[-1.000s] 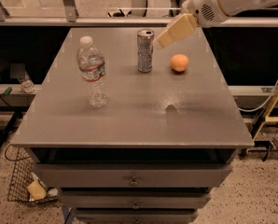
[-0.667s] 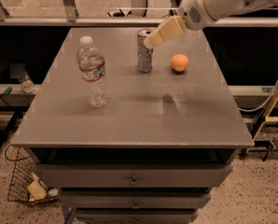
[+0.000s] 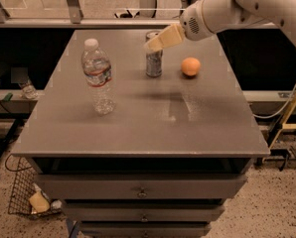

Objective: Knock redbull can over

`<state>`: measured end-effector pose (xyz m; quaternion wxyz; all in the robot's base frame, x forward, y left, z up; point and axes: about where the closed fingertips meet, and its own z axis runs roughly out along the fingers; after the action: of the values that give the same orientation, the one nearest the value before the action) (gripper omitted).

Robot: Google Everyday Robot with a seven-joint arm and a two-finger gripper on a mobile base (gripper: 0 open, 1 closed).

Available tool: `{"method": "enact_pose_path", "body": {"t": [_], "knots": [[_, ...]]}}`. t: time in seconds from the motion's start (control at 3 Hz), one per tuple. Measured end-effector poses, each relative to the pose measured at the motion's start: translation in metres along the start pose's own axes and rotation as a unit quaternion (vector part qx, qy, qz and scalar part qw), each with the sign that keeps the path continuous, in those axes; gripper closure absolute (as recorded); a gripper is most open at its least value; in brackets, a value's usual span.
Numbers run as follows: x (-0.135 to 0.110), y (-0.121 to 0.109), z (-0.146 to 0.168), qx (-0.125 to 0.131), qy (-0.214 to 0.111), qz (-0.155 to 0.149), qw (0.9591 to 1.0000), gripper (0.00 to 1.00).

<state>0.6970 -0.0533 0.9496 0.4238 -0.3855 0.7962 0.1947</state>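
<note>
The redbull can (image 3: 154, 62) stands upright at the back middle of the grey table (image 3: 138, 128). It is slim, silver and blue, with a shiny top rim. My gripper (image 3: 155, 42) comes in from the upper right on a white arm. Its tan fingers lie across the can's upper part and hide part of the rim. I cannot tell whether they touch the can.
A clear plastic water bottle (image 3: 98, 77) with a white cap stands upright at the left. A small orange fruit (image 3: 190, 66) lies just right of the can. A wire basket (image 3: 26, 195) sits on the floor at the lower left. Drawers run below the table top.
My gripper has moved left, from beside the can's right to across its top. The can, bottle and fruit have not moved.
</note>
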Motion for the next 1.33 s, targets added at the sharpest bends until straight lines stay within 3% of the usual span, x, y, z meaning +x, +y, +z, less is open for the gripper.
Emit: {"method": "enact_pose_path", "body": {"t": [1.0, 1.33], "knots": [[-0.006, 0.006, 0.039, 0.010, -0.070, 0.036, 0.9968, 0.00], [-0.008, 0.012, 0.053, 0.012, -0.085, 0.041, 0.9954, 0.18]]}}
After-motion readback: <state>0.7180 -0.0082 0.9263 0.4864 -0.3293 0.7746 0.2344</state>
